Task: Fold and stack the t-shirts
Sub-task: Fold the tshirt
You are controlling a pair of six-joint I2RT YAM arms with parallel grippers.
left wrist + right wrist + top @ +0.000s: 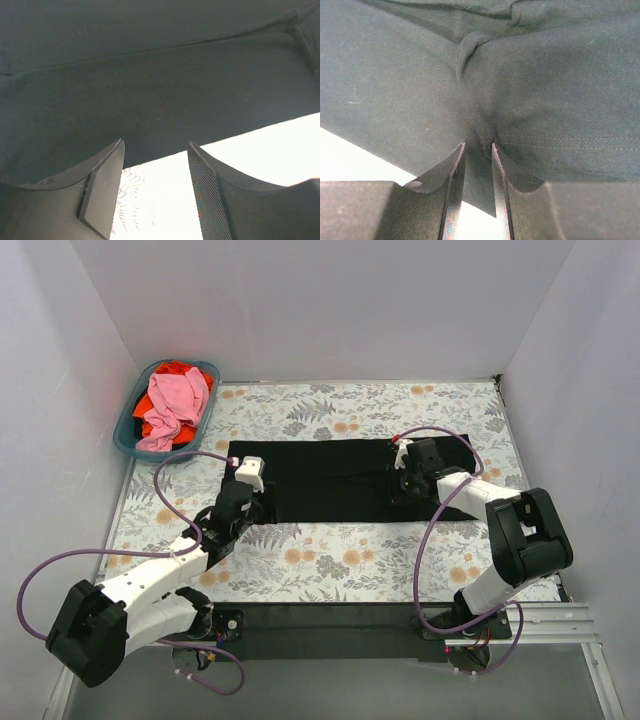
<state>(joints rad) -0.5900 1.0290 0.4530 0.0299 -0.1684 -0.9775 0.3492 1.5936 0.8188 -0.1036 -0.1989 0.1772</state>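
Observation:
The black t-shirt (330,475) lies spread in a long band across the flowered table (330,560). My left gripper (250,480) sits at the shirt's left near edge. It is open (155,147), with only bright table between its fingers, and the hem of the black cloth (150,90) lies just past the tips. My right gripper (405,475) is at the shirt's right part, slightly open over the black cloth (395,90). The pink t-shirt (175,400) and the orange-red t-shirt (155,428) lie bunched in the basket.
A teal plastic basket (128,440) stands at the back left corner of the table. White walls close in the left, back and right sides. A black base strip (330,625) runs along the near edge between the arm bases.

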